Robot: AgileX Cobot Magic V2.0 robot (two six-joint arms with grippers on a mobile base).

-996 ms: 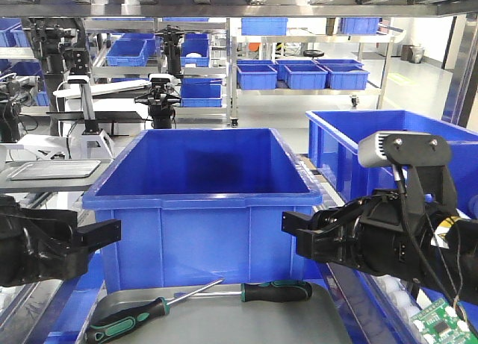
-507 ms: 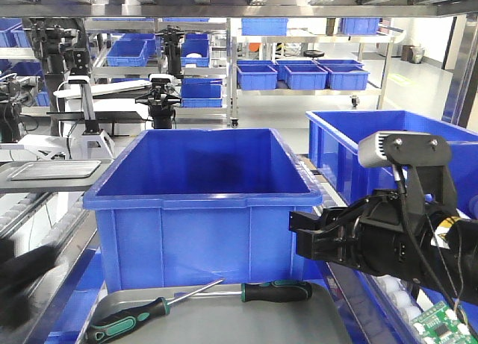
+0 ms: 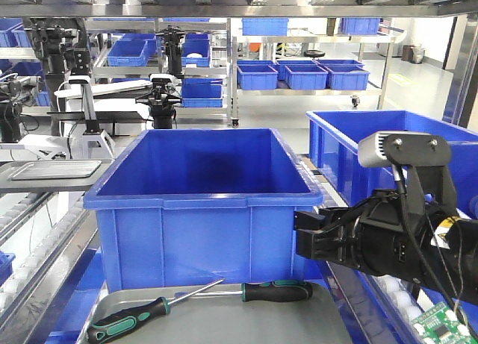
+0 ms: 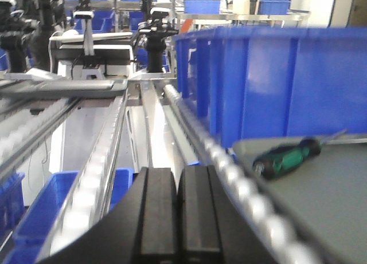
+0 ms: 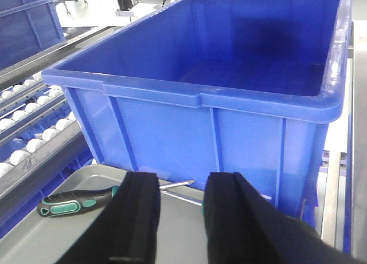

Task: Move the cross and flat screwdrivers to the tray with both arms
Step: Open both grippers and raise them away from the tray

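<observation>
We see both screwdrivers (image 3: 196, 303) already lying in the tray (image 3: 224, 323) at six o'clock — so our right gripper (image 5: 180, 218) hangs released, left gripper (image 4: 179, 209) clenched empty.

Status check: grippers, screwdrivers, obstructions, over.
Left gripper shut, empty. Right gripper open, empty. Both black-and-green-handled screwdrivers lying in the shallow grey metal tray. Nothing in the way.

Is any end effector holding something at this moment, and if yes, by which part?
Nothing is held. The left end effector is shut and empty; the right end effector is open. Both screwdrivers lie in the tray.
</observation>
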